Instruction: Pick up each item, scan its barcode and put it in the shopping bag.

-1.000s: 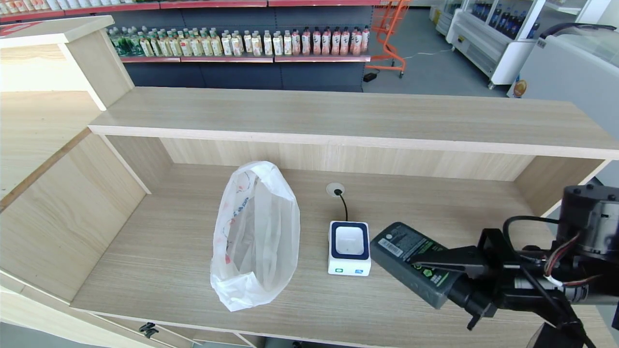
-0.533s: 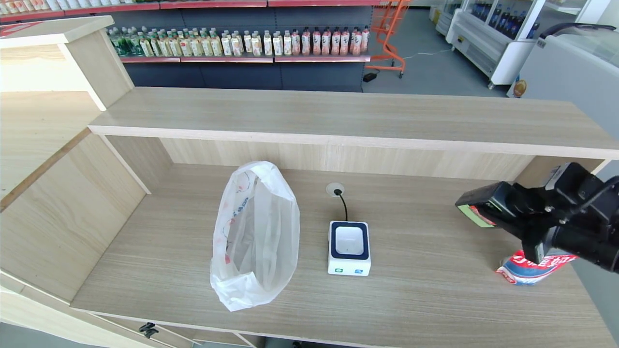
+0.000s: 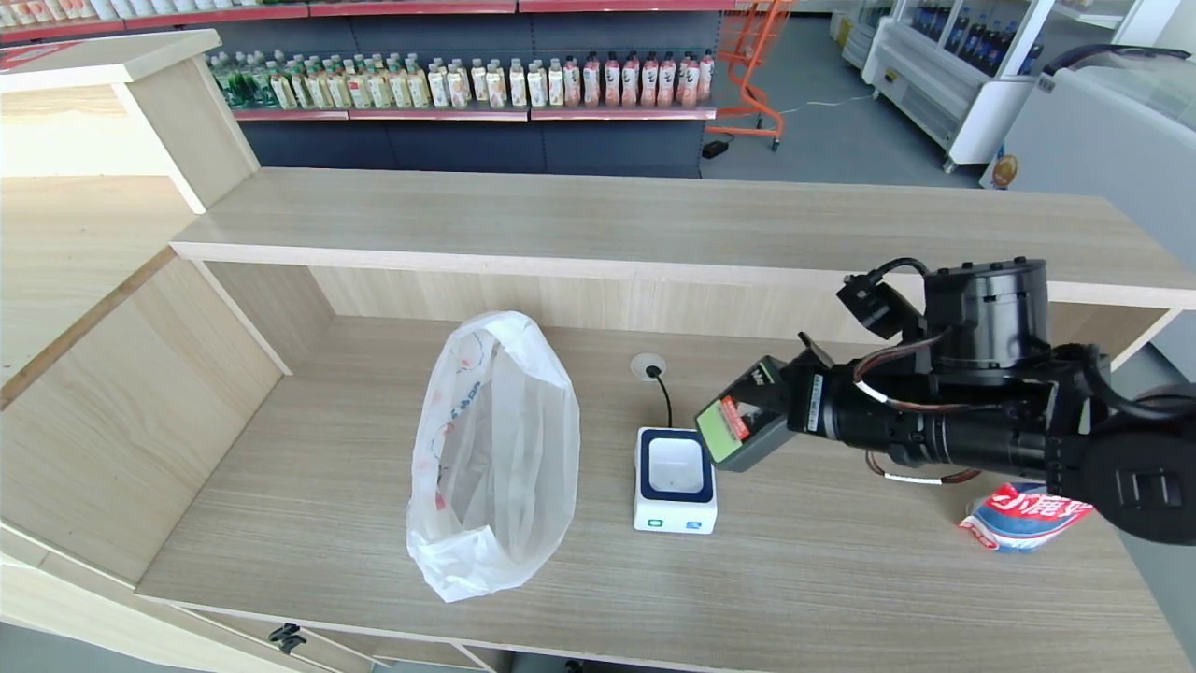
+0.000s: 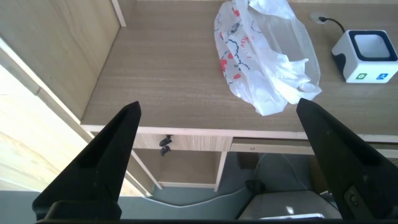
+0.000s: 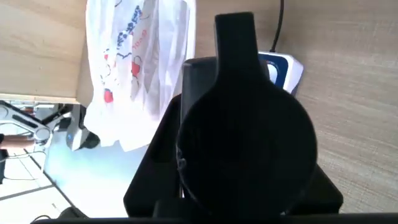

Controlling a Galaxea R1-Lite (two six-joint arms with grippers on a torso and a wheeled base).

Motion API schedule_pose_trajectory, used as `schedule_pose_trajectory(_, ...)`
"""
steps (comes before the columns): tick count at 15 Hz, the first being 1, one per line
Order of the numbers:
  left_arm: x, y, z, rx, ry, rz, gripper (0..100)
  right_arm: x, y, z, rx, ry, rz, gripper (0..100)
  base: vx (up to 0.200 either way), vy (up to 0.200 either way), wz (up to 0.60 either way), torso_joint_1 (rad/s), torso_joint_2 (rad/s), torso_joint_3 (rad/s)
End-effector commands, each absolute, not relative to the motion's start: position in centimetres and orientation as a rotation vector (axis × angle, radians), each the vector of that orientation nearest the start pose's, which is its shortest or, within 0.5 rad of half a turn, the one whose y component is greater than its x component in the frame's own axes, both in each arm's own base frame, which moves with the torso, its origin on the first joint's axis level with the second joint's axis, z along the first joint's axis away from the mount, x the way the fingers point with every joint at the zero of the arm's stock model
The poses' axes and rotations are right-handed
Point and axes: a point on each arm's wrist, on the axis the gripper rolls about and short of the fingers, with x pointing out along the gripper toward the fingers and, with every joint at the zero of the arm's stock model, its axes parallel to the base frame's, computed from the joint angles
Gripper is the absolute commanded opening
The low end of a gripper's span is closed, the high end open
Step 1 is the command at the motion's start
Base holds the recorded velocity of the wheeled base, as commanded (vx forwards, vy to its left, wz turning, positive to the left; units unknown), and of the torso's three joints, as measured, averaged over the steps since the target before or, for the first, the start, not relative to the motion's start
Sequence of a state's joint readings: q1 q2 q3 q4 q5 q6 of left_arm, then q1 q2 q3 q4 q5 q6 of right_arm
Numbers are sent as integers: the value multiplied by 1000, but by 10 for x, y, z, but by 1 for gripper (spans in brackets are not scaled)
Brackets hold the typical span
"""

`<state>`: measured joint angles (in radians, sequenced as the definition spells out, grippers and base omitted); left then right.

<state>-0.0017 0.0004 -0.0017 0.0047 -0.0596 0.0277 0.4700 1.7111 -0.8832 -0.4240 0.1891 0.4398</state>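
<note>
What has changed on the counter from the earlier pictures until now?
The right gripper, shut on the dark box, swung out to the robot's right and then back toward the scanner, turning the box on the way. The shopping bag and scanner stayed where they were.

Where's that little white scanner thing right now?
The scanner sits on the counter near the middle of the head view, just right of the shopping bag. The dark box held by the right gripper hovers close on its right.
</note>
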Motion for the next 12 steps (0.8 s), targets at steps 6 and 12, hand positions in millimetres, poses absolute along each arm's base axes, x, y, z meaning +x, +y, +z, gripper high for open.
schedule_pose_trajectory(6,-23,-1,75,28,2,-61,100,321,183,121,317,684,537,0,0,0,0,0,0,0)
schedule_pose_trajectory(12,-23,-1,75,28,2,-61,100,333,189,101,243,697,522,0,0,0,0,0,0,0)
